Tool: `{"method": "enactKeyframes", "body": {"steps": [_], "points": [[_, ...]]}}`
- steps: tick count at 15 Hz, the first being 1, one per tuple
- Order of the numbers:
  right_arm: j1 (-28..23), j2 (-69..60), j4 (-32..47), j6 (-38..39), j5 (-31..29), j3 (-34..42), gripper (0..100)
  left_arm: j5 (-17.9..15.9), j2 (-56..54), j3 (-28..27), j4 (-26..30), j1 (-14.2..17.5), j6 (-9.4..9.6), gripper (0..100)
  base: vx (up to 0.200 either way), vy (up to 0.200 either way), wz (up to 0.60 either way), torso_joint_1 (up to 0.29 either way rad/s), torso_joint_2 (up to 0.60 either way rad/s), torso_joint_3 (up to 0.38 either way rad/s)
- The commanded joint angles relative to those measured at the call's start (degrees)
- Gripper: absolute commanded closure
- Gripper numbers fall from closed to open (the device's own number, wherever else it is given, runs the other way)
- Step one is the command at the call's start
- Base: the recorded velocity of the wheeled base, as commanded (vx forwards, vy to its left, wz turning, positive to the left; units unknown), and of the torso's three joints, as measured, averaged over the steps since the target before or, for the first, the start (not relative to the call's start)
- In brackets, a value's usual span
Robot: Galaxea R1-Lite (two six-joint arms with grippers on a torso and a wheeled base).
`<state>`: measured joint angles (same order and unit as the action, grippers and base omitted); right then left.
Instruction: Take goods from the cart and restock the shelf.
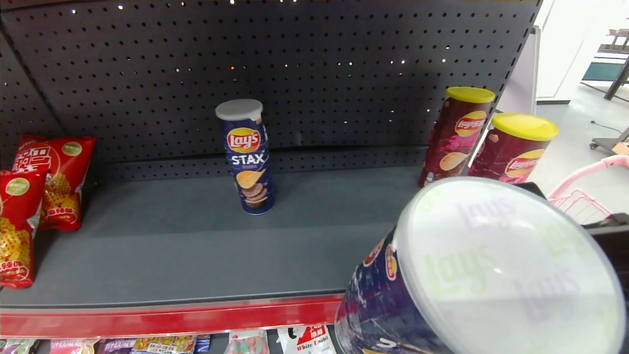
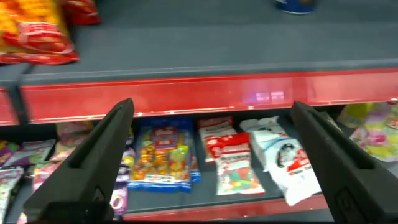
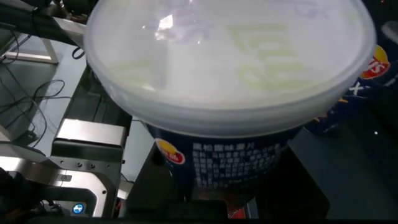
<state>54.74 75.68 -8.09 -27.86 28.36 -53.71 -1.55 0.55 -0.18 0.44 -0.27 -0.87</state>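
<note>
Closest to you is the blue can (image 1: pixel 442 285), tilted in the air at the near right with its clear lid toward the head camera, just off the front edge of the shelf (image 1: pixel 196 255). It touches nothing on the shelf, so you can take it as carried by the right gripper (image 1: pixel 609 231). Only that gripper's dark body shows, just behind the lid, and the fingers themselves are hidden.

Your left gripper (image 2: pixel 211 162) hangs lower, its fingers spread wide with nothing between them. It faces the snack packets (image 2: pixel 236 168) on the level under the red shelf edge (image 2: pixel 205 93).

On the shelf, one matching blue can (image 1: pixel 248 157) already stands upright toward the far middle. Two maroon cans (image 1: pixel 459 135) with yellow lids stand at the far right, and red snack bags (image 1: pixel 54 182) lean at the left.

Count the job as partly done. One blue can is shelved and the second is lifted but not yet set down. The bare stretch between the standing blue can and the maroon cans looks like the natural spot. A corner of the pink cart (image 1: pixel 585 196) shows at the right, but you cannot tell what is left in it.
</note>
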Motion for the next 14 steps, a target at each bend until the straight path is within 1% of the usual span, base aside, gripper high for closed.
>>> {"method": "enactKeyframes", "body": {"steps": [1,3,14], "points": [[0.0,-0.6,0.0,-0.1,0.0,1.2,100,0.0,0.0,0.0,0.0,0.0,-0.01,0,0.000,0.200,0.00,0.002,0.00,-0.002],[0.0,-0.9,-0.1,-0.1,0.0,1.6,100,0.0,0.0,0.0,0.0,0.0,-0.01,0,0.000,0.200,0.00,-0.002,0.00,0.002],[-0.1,-1.1,-0.1,-0.1,0.0,3.0,100,0.0,0.0,0.0,0.0,0.0,0.07,0,0.000,0.000,0.00,0.000,0.00,0.000]]}}
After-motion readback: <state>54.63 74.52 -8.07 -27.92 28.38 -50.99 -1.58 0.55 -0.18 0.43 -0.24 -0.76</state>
